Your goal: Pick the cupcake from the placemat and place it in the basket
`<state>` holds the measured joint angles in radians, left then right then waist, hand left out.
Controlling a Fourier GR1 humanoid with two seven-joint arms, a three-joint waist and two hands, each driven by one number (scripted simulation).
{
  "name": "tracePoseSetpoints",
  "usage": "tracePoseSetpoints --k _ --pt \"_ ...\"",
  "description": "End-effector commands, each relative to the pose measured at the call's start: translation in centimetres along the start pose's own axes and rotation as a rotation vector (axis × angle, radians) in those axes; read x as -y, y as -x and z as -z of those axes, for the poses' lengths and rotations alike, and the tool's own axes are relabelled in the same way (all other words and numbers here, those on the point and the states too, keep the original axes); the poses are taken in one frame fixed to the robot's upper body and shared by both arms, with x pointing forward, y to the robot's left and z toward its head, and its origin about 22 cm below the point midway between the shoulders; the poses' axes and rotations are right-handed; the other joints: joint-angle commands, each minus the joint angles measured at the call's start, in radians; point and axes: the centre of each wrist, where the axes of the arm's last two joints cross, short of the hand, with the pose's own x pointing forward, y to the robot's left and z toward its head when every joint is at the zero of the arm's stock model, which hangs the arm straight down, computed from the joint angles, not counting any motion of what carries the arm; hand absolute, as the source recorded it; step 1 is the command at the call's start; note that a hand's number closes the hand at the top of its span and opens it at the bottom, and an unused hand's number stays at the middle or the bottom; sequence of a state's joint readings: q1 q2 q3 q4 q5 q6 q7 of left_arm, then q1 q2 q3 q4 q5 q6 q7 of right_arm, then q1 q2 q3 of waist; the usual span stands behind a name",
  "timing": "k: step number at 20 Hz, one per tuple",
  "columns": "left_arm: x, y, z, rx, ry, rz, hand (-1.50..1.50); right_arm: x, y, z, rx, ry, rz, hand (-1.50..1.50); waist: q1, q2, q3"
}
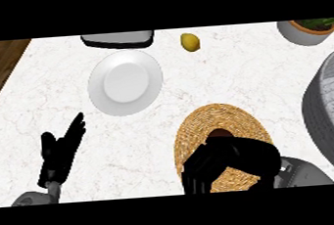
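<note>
Right hand (228,161) sat over the near part of the woven placemat (228,117), fingers curled down on the near side of the cupcake (219,134); only its dark top showed just beyond the knuckles. Left hand (60,149) rested open, fingers straight, well to the left. Grey basket (329,108) lay to the right of the right hand. Farther out: white plate (125,83), lemon (189,42), potted plant (308,30).

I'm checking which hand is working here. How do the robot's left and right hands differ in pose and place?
The left hand rests open, fingers straight, over bare counter at lower left. The right hand is curled, fingers bent down over the woven placemat, hiding most of the cupcake. Both are black and enter from the lower edge.
</note>
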<state>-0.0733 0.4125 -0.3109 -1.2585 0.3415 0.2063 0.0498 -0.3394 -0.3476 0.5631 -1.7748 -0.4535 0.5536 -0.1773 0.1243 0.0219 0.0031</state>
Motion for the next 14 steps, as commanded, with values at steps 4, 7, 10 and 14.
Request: tracePoseSetpoints --k 4,7,10,14 --pt "-1.3 2.6 -2.5 -0.188 -0.050 -0.026 0.00 -2.8 0.0 1.5 -0.093 -0.316 -0.193 -1.50 -0.107 -0.027 -0.001" --pt "-1.8 3.2 -3.2 -0.184 -0.035 -0.041 0.00 0.1 -4.2 2.4 -0.127 -0.226 -0.572 -1.50 -0.107 -0.034 -0.001" --pt "-1.7 3.5 -3.7 -0.196 -0.042 -0.029 0.00 1.7 -8.6 3.1 -0.155 -0.207 -0.779 -1.50 -0.116 -0.031 -0.003" --pt "-2.9 3.0 -3.3 -0.176 -0.035 -0.033 0.00 5.5 -13.9 4.5 -0.210 -0.282 -0.962 -1.50 -0.100 -0.022 -0.004"
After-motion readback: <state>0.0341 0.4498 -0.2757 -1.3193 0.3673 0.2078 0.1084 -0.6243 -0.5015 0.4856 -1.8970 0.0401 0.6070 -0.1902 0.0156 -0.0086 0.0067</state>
